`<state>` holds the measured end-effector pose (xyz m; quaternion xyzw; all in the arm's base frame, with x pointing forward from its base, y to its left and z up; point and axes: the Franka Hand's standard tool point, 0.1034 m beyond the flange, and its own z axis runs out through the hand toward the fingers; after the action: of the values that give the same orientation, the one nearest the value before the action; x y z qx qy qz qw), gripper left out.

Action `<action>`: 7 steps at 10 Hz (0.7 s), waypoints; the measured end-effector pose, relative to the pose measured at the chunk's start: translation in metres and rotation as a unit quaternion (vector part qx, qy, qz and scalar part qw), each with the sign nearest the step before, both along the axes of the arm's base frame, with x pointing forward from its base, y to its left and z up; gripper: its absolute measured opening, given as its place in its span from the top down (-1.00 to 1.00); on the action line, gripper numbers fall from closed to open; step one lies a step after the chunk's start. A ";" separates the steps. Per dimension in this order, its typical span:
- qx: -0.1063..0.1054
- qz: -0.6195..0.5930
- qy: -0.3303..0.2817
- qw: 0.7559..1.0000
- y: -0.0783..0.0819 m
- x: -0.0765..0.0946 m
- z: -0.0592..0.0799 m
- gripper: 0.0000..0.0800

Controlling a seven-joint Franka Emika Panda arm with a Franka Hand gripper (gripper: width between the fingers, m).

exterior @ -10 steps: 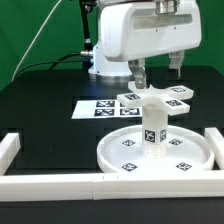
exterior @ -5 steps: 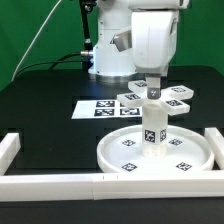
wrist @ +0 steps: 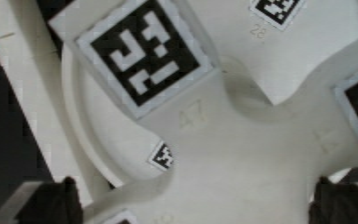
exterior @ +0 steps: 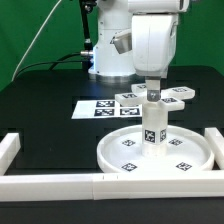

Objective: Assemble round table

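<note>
Hand (exterior: 152, 91) spread wide over cross-shaped base (exterior: 160, 97) (atop leg (exterior: 154, 128)) — off-centre closure risks tipping it.

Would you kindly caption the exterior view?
Open gripper hovering over cross-shaped base atop the leg on the round top.

exterior: frontal, mid-range | wrist: looks down, very close, blurry | shared: probably cross-shaped base (exterior: 155, 98) (wrist: 247, 110)
</note>
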<state>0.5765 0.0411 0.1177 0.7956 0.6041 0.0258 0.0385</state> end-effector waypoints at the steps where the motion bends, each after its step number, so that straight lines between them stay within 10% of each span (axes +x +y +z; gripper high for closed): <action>1: 0.000 0.000 0.000 1.000 0.000 0.000 0.000 -0.62; 7: 0.000 -0.105 0.035 0.994 0.007 -0.014 -0.001 -0.62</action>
<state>0.5629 0.0480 0.1163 0.8548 0.5185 -0.0063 0.0198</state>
